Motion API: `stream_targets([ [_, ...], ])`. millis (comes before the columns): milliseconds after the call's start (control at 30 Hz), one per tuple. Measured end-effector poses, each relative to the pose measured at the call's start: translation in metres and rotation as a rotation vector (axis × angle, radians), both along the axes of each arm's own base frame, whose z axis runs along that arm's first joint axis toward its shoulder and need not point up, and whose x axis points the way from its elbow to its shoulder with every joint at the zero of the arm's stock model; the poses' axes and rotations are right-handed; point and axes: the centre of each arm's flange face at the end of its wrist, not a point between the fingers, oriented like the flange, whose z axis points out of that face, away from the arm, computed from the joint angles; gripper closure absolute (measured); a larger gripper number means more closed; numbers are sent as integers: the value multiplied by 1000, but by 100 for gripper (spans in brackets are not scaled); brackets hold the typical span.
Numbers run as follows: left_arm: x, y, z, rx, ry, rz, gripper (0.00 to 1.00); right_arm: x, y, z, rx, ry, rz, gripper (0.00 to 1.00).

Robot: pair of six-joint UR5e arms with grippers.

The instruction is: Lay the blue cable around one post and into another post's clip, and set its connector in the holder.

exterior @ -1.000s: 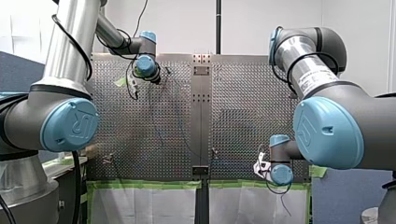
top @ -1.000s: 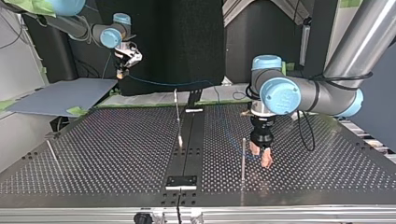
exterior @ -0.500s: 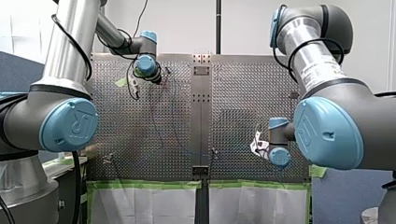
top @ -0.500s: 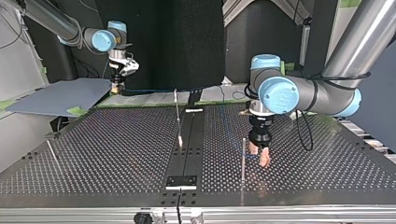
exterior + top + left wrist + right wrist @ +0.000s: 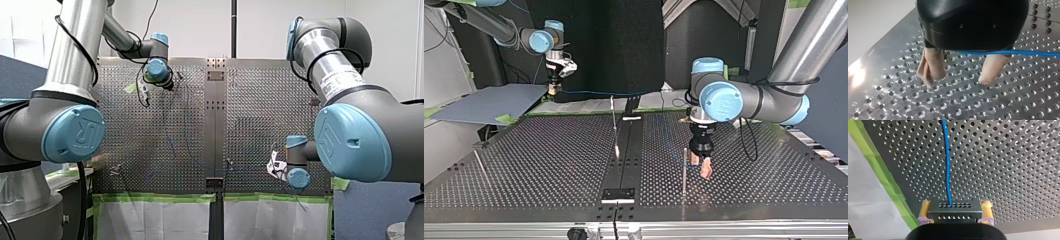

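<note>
The thin blue cable [image 5: 946, 162] looks limp and light; its rigid connector [image 5: 954, 213] gives the surest hold. The right gripper [image 5: 955, 204] clamps that connector, while the left gripper [image 5: 956, 82] is spread and grips nothing.

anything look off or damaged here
One beige pad of my left gripper looks creased and baggy, while the other is smooth. The blue cable crosses its open fingers up near the gripper's body, not pinched between the tips.

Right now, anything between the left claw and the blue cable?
Nothing visible. The blue cable crosses my open left claw close under its body, in front of one beige finger; only the perforated table lies below.
</note>
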Motion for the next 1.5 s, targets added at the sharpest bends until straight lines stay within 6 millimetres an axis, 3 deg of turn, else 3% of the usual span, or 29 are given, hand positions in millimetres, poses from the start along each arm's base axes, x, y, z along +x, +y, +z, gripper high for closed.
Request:
stream_targets([
  [433, -2, -1, -2, -102, 17, -12, 0, 3, 2, -1, 5, -3, 8, 81],
  [867, -11, 6, -34, -222, 70, -49, 0, 6, 6, -3, 20, -3, 13, 81],
  [1500, -17, 17, -14, -398, 37, -22, 0, 16, 12, -3, 18, -4, 33, 81],
])
